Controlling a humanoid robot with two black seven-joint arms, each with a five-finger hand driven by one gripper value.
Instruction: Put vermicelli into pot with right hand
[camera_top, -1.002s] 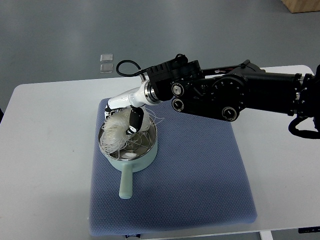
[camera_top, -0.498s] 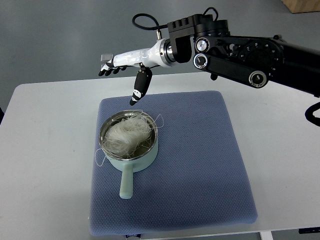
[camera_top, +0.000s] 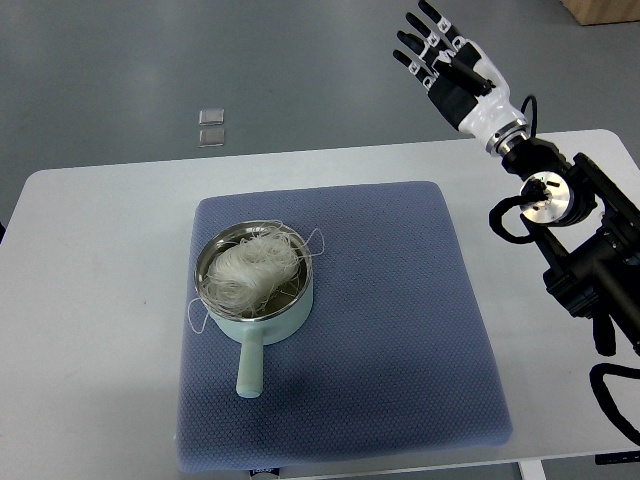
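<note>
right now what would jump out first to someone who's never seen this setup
The pale green pot on the left part of the blue mat, with a white tangle of vermicelli inside and a few strands trailing over its rim. Next, the right hand raised at top right, beyond the table's far edge, fingers spread and holding nothing.

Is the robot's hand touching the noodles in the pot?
Apart. The top view shows the right hand open, up at the far right beyond the table, while the noodles sit in the pot on the blue mat.
</note>
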